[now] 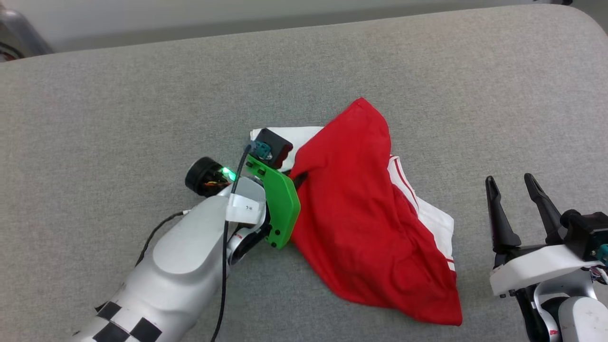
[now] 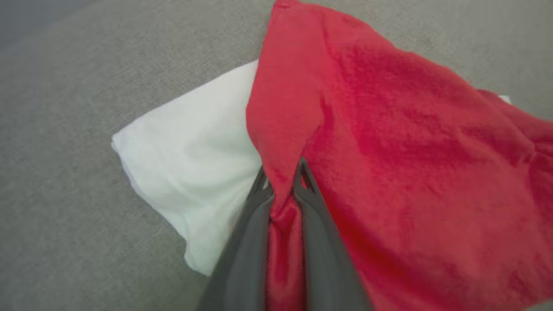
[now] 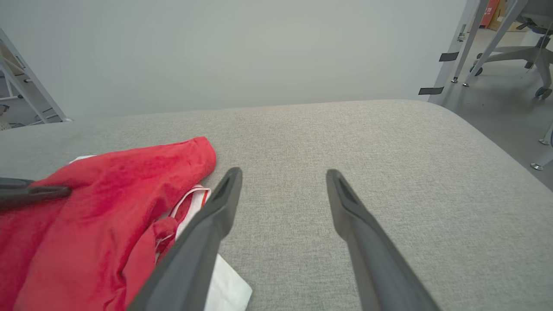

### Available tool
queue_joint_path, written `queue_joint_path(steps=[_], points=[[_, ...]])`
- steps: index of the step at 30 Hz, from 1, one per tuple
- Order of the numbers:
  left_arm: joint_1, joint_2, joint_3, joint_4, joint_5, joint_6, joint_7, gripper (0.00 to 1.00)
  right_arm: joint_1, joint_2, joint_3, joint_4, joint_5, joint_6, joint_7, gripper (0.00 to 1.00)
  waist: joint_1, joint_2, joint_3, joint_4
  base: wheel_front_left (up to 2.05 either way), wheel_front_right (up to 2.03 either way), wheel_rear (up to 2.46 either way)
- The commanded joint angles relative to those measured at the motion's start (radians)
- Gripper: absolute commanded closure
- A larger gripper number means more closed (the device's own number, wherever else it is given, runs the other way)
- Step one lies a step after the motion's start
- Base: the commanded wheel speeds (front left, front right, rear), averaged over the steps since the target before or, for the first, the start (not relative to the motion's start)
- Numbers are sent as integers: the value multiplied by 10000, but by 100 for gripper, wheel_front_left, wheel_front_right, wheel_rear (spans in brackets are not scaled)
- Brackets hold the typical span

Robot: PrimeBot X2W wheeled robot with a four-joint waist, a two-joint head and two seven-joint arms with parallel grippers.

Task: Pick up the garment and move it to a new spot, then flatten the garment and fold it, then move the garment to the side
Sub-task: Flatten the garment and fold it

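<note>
The garment [image 1: 361,213] lies crumpled on the grey padded surface, a red body with white sleeves and striped trim. My left gripper [image 1: 300,179] reaches into its left edge from the lower left. In the left wrist view my left gripper [image 2: 283,172] is shut on a ridge of the garment [image 2: 389,151], with red cloth bunched between the two fingers and a white sleeve [image 2: 190,160] lying to the left. My right gripper [image 1: 512,183] stands open at the lower right, apart from the cloth. In the right wrist view my right gripper [image 3: 283,177] holds nothing and the garment [image 3: 99,207] lies to its left.
The grey padded surface [image 1: 142,95] stretches wide on all sides, with a rounded corner at the far right [image 3: 453,112]. Beyond it are a pale wall, metal table legs and an office chair [image 3: 518,56] on the floor. A white frame [image 3: 26,86] stands at the far left.
</note>
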Motion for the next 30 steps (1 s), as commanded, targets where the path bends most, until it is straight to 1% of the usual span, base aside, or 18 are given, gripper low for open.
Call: queue_joint_path(steps=[1, 5, 6, 8, 13, 17, 19, 23, 25, 27, 30], points=[[-269, 163, 124, -98, 92, 79, -277, 100, -72, 26, -38, 18, 53, -7, -63, 0, -1, 0, -142, 118, 0, 0, 0], [-89, 524, 435, -676, 282, 515, -1161, 100, 59, 62, -148, 5, 63, -7, -38, 0, -1, 0, -368, 303, 0, 0, 0], [259, 781, 637, -1083, 290, 822, -1536, 100, 126, 86, -200, -12, 60, -7, -30, 0, -1, 0, -492, 378, 0, 0, 0], [789, 1079, 835, -1580, 282, 1199, -1863, 100, 217, 108, -276, -24, 48, -7, -18, 0, -1, 0, -621, 465, 0, 0, 0], [2833, 1755, 1203, -3061, 18, 2258, -2267, 100, 507, 198, -479, -123, -33, -7, 67, 0, -1, 0, -895, 741, 0, 0, 0], [4703, 2008, 1355, -4038, -439, 3019, -2352, 100, 710, 280, -574, -273, -106, -7, 200, 0, -1, 0, -1087, 991, 0, 0, 0], [5558, 2052, 1404, -4348, -702, 3326, -2380, 100, 782, 305, -627, -330, -138, -7, 261, 0, -1, 0, -1183, 1108, 0, 0, 0], [6872, 1946, 1394, -4625, -1154, 3703, -2490, 100, 890, 334, -705, -418, -189, -7, 373, 0, -1, 0, -1352, 1276, 0, 0, 0], [7371, 1842, 1347, -4582, -1362, 3794, -2514, 100, 956, 346, -719, -453, -219, -7, 418, 0, -1, 0, -1464, 1317, 0, 0, 0], [7755, 1724, 1242, -4462, -1507, 3818, -2527, 100, 1012, 354, -728, -483, -242, -7, 453, 0, -1, 0, -1572, 1327, 0, 0, 0], [8118, 1512, 1118, -4221, -1739, 3726, -2550, 100, 1096, 370, -728, -545, -287, -7, 491, 0, -1, 0, -1742, 1300, 0, 0, 0]])
